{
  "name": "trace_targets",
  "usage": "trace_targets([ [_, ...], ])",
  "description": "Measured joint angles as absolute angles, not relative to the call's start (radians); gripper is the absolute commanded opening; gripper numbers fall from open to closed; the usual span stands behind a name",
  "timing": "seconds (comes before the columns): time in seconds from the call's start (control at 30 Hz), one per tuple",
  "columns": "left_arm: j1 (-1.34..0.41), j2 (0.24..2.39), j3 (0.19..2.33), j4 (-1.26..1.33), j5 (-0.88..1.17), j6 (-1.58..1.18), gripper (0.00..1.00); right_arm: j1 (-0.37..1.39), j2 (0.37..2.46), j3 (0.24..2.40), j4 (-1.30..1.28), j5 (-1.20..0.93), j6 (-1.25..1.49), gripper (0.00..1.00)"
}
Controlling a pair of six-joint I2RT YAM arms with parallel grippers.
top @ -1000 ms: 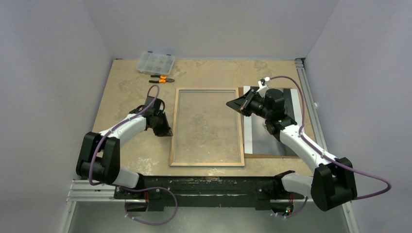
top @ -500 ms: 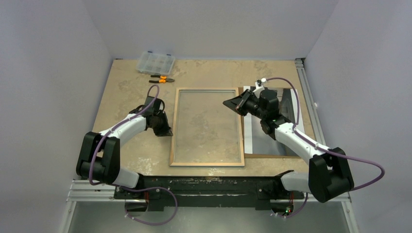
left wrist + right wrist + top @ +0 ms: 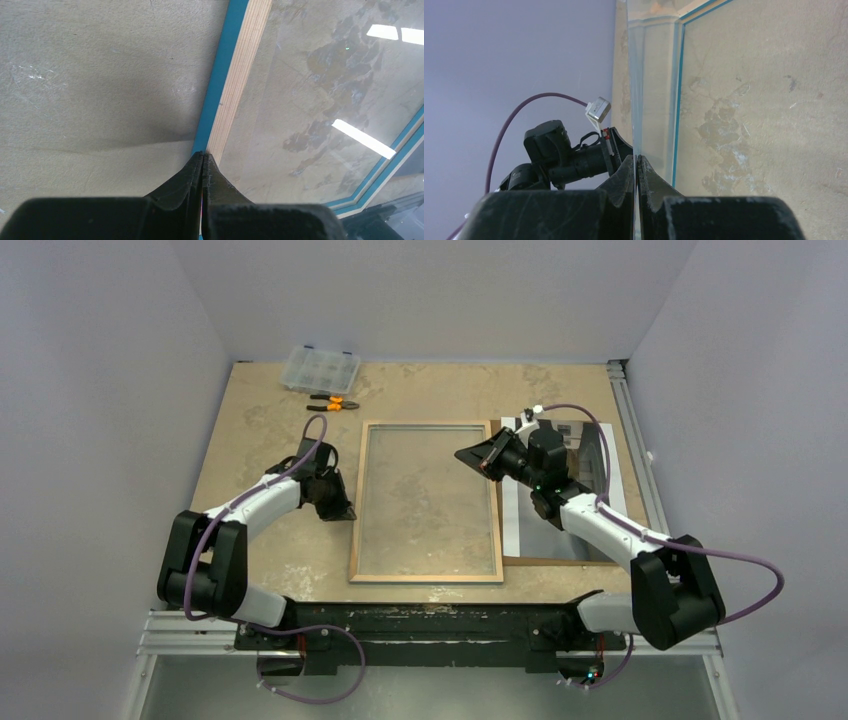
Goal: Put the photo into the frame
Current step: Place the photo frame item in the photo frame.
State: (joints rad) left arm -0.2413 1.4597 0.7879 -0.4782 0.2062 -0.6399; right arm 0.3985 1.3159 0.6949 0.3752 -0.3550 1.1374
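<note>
Seen from the top camera, the frame (image 3: 428,574) lay flat at the centre of the table (image 3: 260,440) with its pale wood back upward. It was a thin rectangle around a clear pane, through which the mottled, stone-patterned top showed. At its 3 o'clock lay the photo (image 3: 535,535), grey and glossy with a white border, on a brown backing board (image 3: 550,562). The photo's far end looked flat and mirror-bright. The right pincer (image 3: 462,454) hung over the frame's 3 o'clock rail, and the left pincer (image 3: 345,512) sat at the 9 o'clock rail. A clear compartment box (image 3: 320,368) and orange-handled pliers (image 3: 335,403) lay out at 11 o'clock.

In the left wrist camera the left pincer was fully closed and empty. Its tips touched the rail where the blue face met the raw, layered wood, and I judged it was bracing the frame.

In the right wrist camera the right pincer was clamped on the edge of a thin, shiny, clear sheet, with the left arm in view beyond it. This sheet was not the photo.

The step in hand seemed to be moving the clear sheet over the frame. A later move would call for drawing the photo toward 9 o'clock and turning the picture side down to the pane. It would then need squaring to the opening and lowering without creasing so limp a sheet.
</note>
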Motion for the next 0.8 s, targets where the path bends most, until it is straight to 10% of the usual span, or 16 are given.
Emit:
trace_targets([
  [0.8, -0.237, 1.462, 0.788, -0.478, 0.213, -0.64, 0.0, 0.404, 1.292, 0.699, 0.379, -0.356, 1.19, 0.0],
])
